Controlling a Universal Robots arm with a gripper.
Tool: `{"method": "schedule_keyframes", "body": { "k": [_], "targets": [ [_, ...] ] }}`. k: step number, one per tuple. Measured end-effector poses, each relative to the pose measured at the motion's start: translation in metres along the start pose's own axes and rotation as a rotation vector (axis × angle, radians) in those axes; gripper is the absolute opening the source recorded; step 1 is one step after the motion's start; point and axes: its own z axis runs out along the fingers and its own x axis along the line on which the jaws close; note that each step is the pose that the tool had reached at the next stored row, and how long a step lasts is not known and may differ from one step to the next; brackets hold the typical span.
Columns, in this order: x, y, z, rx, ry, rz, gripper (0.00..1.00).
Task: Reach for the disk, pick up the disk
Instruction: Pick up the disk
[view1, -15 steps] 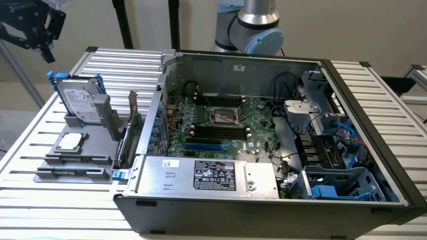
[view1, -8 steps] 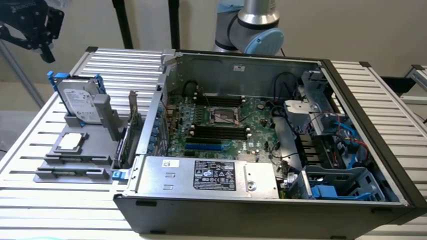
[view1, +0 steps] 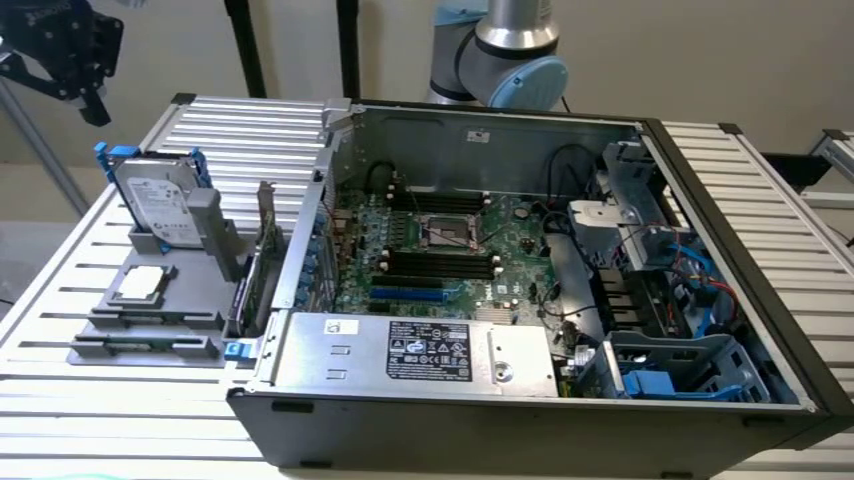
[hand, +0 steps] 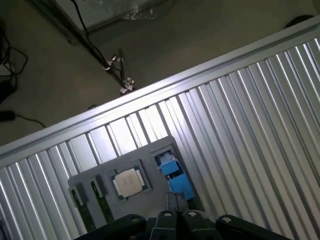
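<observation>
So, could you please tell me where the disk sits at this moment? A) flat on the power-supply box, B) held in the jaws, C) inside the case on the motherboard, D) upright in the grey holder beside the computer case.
D: the disk stands on edge in the grey holder on the slatted table, outside the open computer case, on the exterior view's left.
</observation>
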Motion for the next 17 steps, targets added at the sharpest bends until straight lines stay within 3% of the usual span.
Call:
{"method": "schedule_keyframes", "body": {
  "k": [13,17],
  "targets": [
    [-0.0001,-0.0001,0.0005,0.0001,0.0065,-0.235,0.11],
    [-0.0008,-0.002,0.0008,-0.0002,0.0069,-0.281,0.11]
  ]
}}
